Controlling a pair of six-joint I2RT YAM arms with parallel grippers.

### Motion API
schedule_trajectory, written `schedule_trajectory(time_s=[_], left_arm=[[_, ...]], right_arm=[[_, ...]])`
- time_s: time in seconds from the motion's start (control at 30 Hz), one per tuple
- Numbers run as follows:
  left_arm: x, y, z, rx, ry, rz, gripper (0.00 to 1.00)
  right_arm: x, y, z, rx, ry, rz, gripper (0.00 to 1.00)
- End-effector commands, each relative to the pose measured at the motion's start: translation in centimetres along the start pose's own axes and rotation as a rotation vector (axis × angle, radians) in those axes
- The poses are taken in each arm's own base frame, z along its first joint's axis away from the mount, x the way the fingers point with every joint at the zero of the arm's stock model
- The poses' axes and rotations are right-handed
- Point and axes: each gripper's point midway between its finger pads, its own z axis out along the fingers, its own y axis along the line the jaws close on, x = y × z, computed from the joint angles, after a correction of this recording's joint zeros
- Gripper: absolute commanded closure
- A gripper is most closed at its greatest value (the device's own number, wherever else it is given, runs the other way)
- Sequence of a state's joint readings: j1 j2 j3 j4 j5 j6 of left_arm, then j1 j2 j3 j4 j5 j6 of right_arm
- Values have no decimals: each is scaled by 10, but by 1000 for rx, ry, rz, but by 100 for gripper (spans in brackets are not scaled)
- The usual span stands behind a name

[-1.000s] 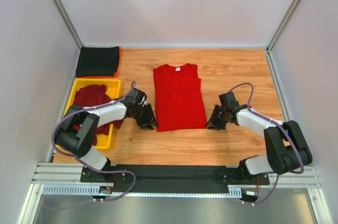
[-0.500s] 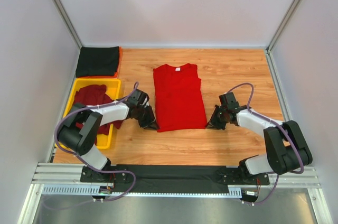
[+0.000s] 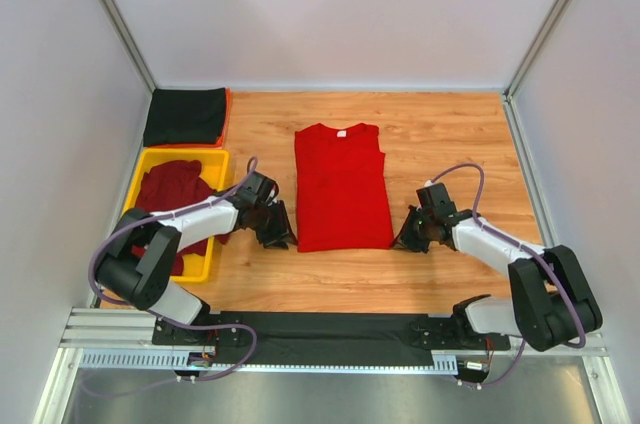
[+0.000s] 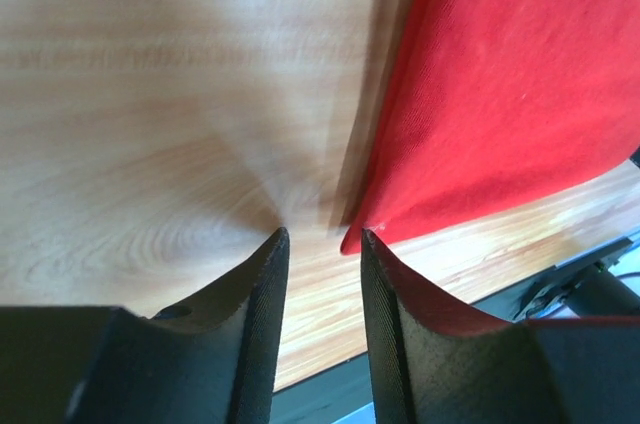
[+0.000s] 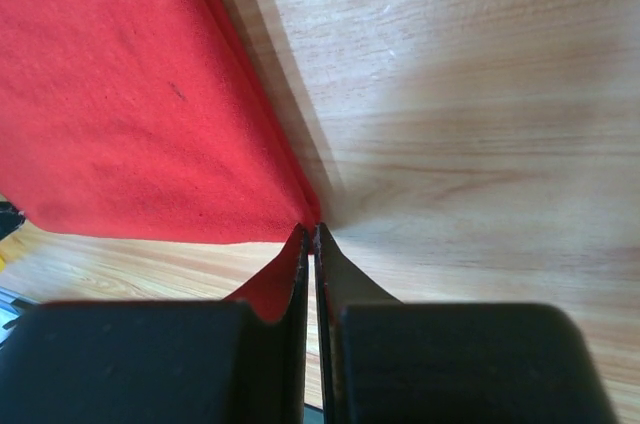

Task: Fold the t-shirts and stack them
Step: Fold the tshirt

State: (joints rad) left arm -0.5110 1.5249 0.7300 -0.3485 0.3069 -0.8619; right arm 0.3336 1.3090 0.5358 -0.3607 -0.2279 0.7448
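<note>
Right claw (image 5: 311,230) pinches the red t-shirt (image 3: 340,186), neck label (image 3: 339,130) unreadable; left claw (image 4: 320,236) slightly parted.

Table (image 3: 450,134): light wood.
Red t-shirt (image 3: 340,184): flat, centre.
Yellow tray (image 3: 218,156): 9 o'clock.
Black t-shirt (image 3: 185,116): folded, 10 o'clock.

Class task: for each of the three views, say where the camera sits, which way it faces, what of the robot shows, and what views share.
Top external: above and behind the arms, looking down on the wooden table; both show.
Left wrist: on the left arm, facing the table past the open left gripper.
Right wrist: on the right arm, past the right gripper, shut on the red t-shirt.
Shared: all three show that t-shirt.
</note>
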Motion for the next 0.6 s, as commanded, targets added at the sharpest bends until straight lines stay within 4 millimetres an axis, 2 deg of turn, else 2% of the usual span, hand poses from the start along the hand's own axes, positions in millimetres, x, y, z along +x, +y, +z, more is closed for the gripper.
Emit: schedule_trajectory(time_s=[0.0,0.23,0.4,0.5,0.57], left_arm=[[3,-4,-6,35,-17,13,57],[19,-9,12,99,43,-8,58],[22,-1,18,46,53,-18,60],[19,3,19,15,43,-22,66],[17,4,18,5,34,-22,78]], right_arm=[[3,-2,-3,7,-12,2,100],[6,4,-6,-9,-13,1,100],[8,3,-8,-9,-17,-4,100],[8,3,-10,-12,-20,0,100],[8,3,-11,-12,-22,-5,100]])
